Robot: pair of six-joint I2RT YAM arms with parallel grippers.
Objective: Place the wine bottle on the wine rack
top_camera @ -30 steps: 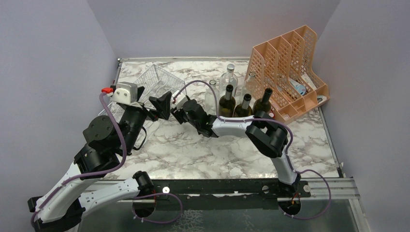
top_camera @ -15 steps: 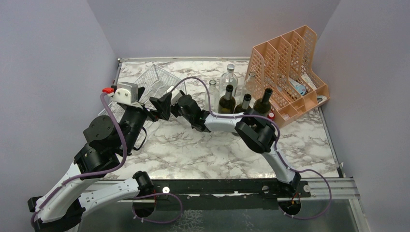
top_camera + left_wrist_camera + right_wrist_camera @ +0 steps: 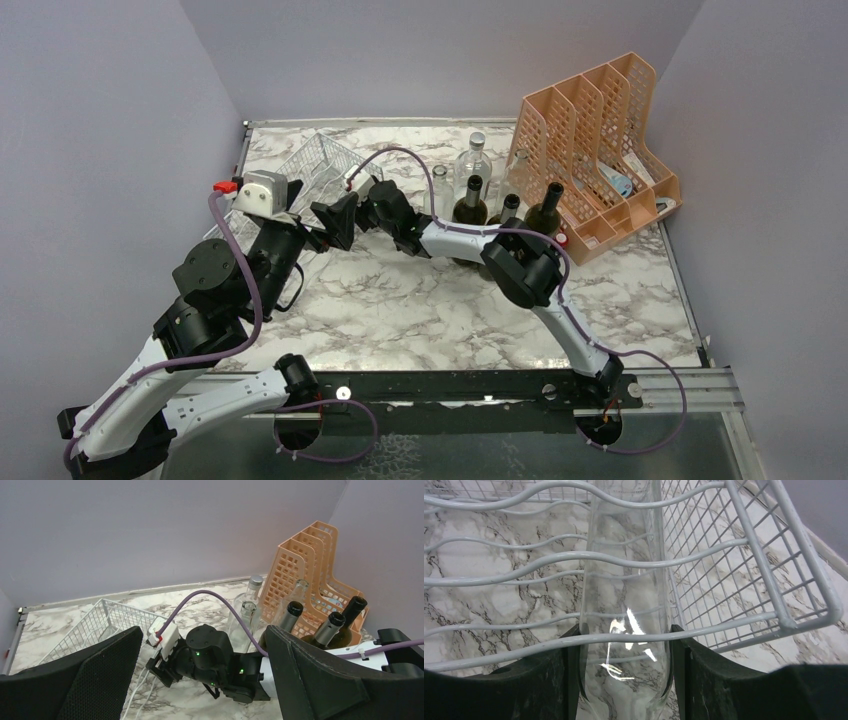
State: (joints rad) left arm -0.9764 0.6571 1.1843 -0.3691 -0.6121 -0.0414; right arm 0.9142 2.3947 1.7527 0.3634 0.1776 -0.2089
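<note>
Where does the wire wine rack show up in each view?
Top external: wine rack sits upper left of centre, on the far side of the table.
Left wrist: lower left, just below the back wall.
Right wrist: its wires fill the picture, crossing the clear bottle held in the right gripper.
Shared landmark: the marble table, under the rack in all three views.

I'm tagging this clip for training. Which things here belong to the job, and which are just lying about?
In the job: clear glass bottle, held by the right gripper; white wire wine rack.
Lying about: three dark wine bottles; standing clear bottles; peach file holder.
</note>
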